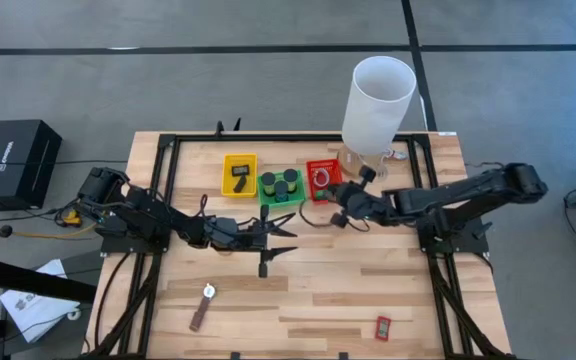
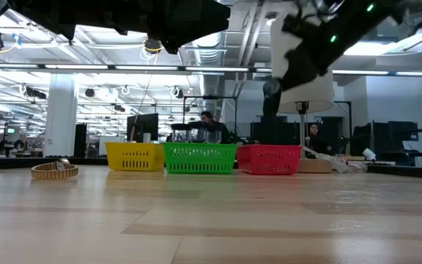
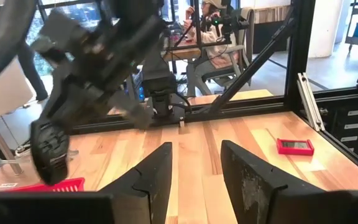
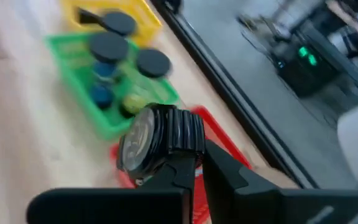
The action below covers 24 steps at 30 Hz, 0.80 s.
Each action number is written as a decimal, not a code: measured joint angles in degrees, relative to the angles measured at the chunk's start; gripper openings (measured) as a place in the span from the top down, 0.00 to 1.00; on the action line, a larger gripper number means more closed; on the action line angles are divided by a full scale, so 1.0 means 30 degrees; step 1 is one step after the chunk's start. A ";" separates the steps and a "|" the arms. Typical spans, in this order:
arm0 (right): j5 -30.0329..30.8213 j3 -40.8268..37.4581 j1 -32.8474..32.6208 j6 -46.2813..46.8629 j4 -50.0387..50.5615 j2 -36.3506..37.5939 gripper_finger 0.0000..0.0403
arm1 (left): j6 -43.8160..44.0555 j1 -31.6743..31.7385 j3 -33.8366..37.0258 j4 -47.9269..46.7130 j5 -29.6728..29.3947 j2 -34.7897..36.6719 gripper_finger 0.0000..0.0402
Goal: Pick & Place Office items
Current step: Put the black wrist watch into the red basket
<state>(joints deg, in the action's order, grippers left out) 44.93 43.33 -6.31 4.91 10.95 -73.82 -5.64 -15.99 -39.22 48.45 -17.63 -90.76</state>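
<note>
Right gripper (image 4: 194, 163): hangs over the red tray (image 1: 322, 181), jaws closed on a black watch (image 4: 157, 144); the wrist view is blurred, so the watch's strap is hard to make out.
Left gripper (image 1: 283, 227): mid-table, below the green tray (image 1: 280, 199), jaws parted a moderate way and holding nothing.
Green tray: holds dark cylinders (image 1: 278, 184), upright.
Yellow tray (image 1: 238, 174): left of the green one near the table's far edge, with a black item (image 1: 239, 170) inside.
Brown-strap watch (image 1: 204, 305): lies flat near the table's near-left edge.
Red rectangle (image 1: 382, 326): lies near the near-right edge.
White cylinder (image 1: 377, 104): stands at the far-right corner, just behind the red tray.
Table (image 1: 318, 280): light wood planks.
</note>
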 joint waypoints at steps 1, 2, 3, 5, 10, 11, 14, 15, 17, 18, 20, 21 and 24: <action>0.0027 0.0000 0.0332 0.0282 0.0004 -0.0353 0.97 | 0.0004 0.0000 0.0000 0.0000 0.0000 0.0000 0.68; 0.0059 0.0000 0.0653 0.0437 -0.0100 -0.0766 0.97 | 0.0004 0.0000 0.0000 0.0000 0.0000 0.0000 0.68; 0.0058 0.0000 0.0922 0.0478 -0.0299 -0.1227 0.97 | 0.0004 0.0000 0.0000 0.0000 0.0000 0.0000 0.68; 0.0056 0.0000 0.1480 0.0362 -0.0596 -0.2261 0.96 | 0.0004 0.0000 0.0000 0.0007 0.0000 0.0000 0.69; 0.0050 0.0197 0.2648 -0.0312 -0.0752 -0.4670 0.96 | 0.0004 0.0000 0.0000 0.0000 0.0007 0.0000 0.70; 0.0073 0.0344 0.2804 -0.0974 -0.0728 -0.5087 0.96 | 0.0004 0.0000 0.0000 0.0000 0.0007 0.0000 0.70; 0.0096 0.0699 0.2932 -0.2348 -0.0618 -0.5921 0.96 | 0.0000 0.0000 0.0000 0.0003 0.0007 0.0000 0.70; 0.0073 0.0875 0.2918 -0.2371 -0.0794 -0.6185 0.96 | 0.0002 0.0000 0.0001 0.0005 0.0007 0.0000 0.70; 0.0064 0.1059 0.2897 -0.2202 -0.0734 -0.6484 0.96 | -0.0003 0.0000 0.0007 0.0000 0.0008 0.0000 0.70; 0.0048 0.1200 0.2893 -0.2041 -0.0743 -0.6582 0.96 | 0.0004 0.0000 0.0007 0.0000 0.0007 0.0000 0.70; 0.0071 0.1411 0.2900 -0.1989 -0.0586 -0.6633 0.96 | -0.0001 0.0000 0.0007 -0.0007 0.0012 0.0000 0.70; 0.0059 0.1549 0.2915 -0.2014 -0.0493 -0.6641 0.96 | 0.0004 0.0000 0.0007 0.0003 0.0015 0.0000 0.70; 0.0059 0.1794 0.2915 -0.2072 0.0269 -0.6550 0.93 | 0.0036 0.0000 0.0015 0.0000 0.0015 0.0000 0.70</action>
<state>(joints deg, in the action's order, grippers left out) 45.10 48.71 2.44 -1.30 11.76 -93.47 -5.53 -15.99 -39.18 48.45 -17.58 -90.76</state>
